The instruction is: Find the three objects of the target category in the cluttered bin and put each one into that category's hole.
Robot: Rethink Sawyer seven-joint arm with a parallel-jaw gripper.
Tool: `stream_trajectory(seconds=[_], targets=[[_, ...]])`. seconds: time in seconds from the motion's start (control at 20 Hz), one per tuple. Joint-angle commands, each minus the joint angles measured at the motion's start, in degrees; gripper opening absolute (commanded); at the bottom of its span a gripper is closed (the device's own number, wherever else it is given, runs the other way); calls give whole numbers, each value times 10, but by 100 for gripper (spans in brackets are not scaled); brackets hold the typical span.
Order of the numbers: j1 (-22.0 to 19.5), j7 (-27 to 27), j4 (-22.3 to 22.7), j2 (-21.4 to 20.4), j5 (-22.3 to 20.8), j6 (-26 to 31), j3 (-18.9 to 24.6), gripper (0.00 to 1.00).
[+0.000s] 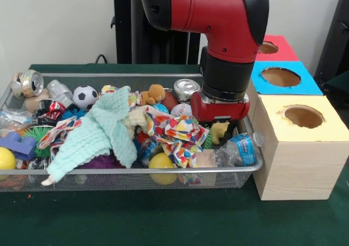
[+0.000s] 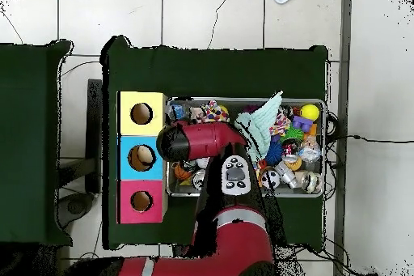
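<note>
Wire bin (image 1: 131, 171): wide shallow mesh basket filling the left and centre of the front view, heaped to its rim; in the overhead view (image 2: 323, 145) it lies right of centre, partly under the arm.
Bin, right end: one clear water bottle (image 1: 238, 150) with a blue-and-white label lies on its side against the lower right corner, its cap end over the rim toward the yellow box.
Bin, middle: a mint green cloth (image 1: 103, 134) is draped over the pile; beside it lies a confetti-print fabric (image 1: 177, 134); a yellow ball (image 1: 162, 162) sits at the front wall.
Bin, back row: a soccer ball (image 1: 85, 96), a brown plush toy (image 1: 153, 94), a baseball (image 1: 180, 109) and an upright silver can (image 1: 186, 88).
Bin, left end: a dented can (image 1: 30, 83) leans on the upper left rim; a second yellow ball (image 1: 6, 159) rests at the frame's left edge.
Other bottles: possibly buried, none clearly made out.
Boxes: three wooden boxes stand in a row at the right of the front view, just beside the bin; yellow-topped box (image 1: 302, 117) lowest, then the blue-surround hole (image 1: 281, 77), then the red-topped box (image 1: 270, 48) uppermost.
Blue hole, overhead: middle of the column (image 2: 142, 158), something pale inside it.
Gripper (image 1: 220, 107): its red wrist block sits low over the bin's right end, above the bottle; the fingers are hidden, so I cannot tell if they are apart or together.
</note>
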Motion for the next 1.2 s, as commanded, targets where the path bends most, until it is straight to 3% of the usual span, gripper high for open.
stream_trajectory(seconds=[0.05,0.3,0.4,0.75,1.05,1.2], targets=[[-9,56,77,-5,27,113,45,100],[-7,55,104,-42,37,149,44,100],[-9,64,118,-52,38,132,45,100],[-8,118,108,-3,61,17,58,100],[-3,131,122,-21,86,2,56,100],[6,139,129,-51,105,10,50,100]])
